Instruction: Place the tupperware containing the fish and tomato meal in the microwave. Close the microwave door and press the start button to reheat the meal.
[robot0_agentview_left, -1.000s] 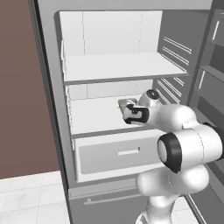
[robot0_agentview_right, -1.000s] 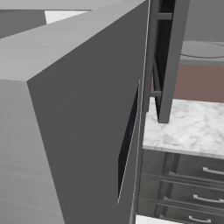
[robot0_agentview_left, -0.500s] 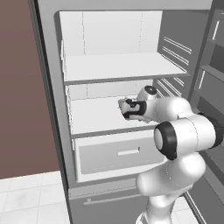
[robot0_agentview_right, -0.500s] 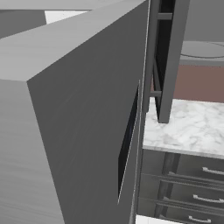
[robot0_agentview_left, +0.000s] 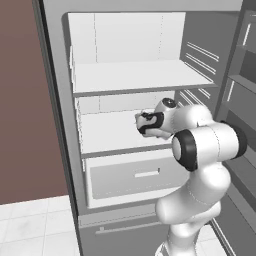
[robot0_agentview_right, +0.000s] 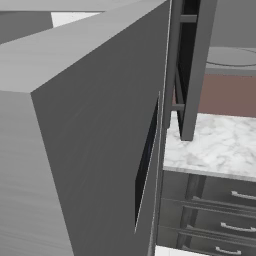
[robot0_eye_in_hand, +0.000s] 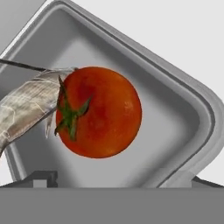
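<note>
Gripper (robot0_agentview_left: 141, 123) hanging wide open, gripping nothing, mid-frame inside the fridge (robot0_agentview_left: 60, 125).
It's lining up the pickup: tupperware (robot0_eye_in_hand: 175, 105) with tomato (robot0_eye_in_hand: 103, 117) and fish (robot0_eye_in_hand: 26, 103) is right underneath, so probably descending and closing on its rim next.

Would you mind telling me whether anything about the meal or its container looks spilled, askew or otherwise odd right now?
Nothing looks spilled or damaged. In the hand view the tomato and the fish both lie inside the tupperware, touching each other. The container sits diagonally in that view, but that may be the camera's roll. The gripper reaches over the fridge's middle shelf.
</note>
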